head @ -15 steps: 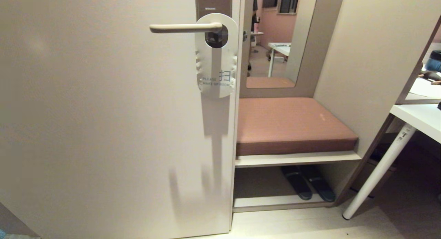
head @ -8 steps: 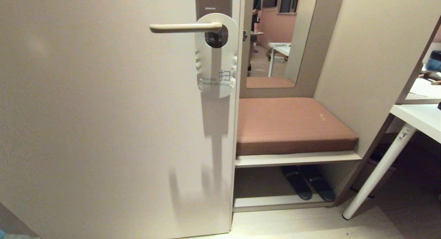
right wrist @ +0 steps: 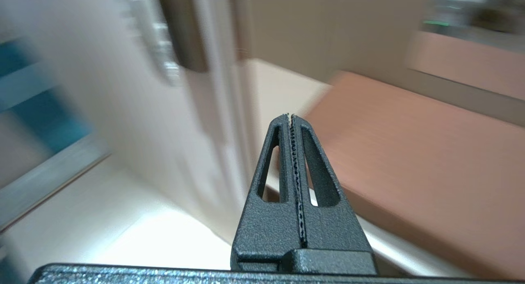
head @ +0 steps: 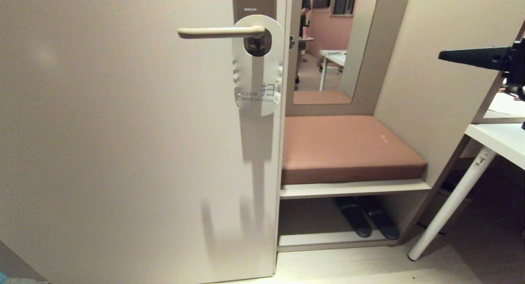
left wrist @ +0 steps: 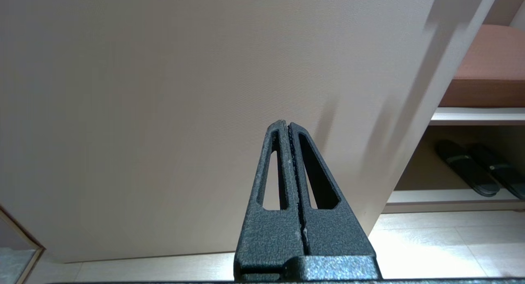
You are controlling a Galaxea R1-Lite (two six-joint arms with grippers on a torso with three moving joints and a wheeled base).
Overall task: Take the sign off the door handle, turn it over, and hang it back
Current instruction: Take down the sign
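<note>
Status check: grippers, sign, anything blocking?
Right gripper shut, at far right. Left gripper shut, low by door. Sign on door handle, white face out. Nothing blocking.

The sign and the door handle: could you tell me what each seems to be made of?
The sign: probably thin white card, matte; its side edges look crinkled. The door handle: smooth cream lever with a soft sheen, likely coated metal or plastic; I cannot tell which.

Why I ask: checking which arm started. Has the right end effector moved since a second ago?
Yes. The right end effector has come into the head view at the right edge, above the desk, pointing left toward the sign; earlier it was absent.
</note>
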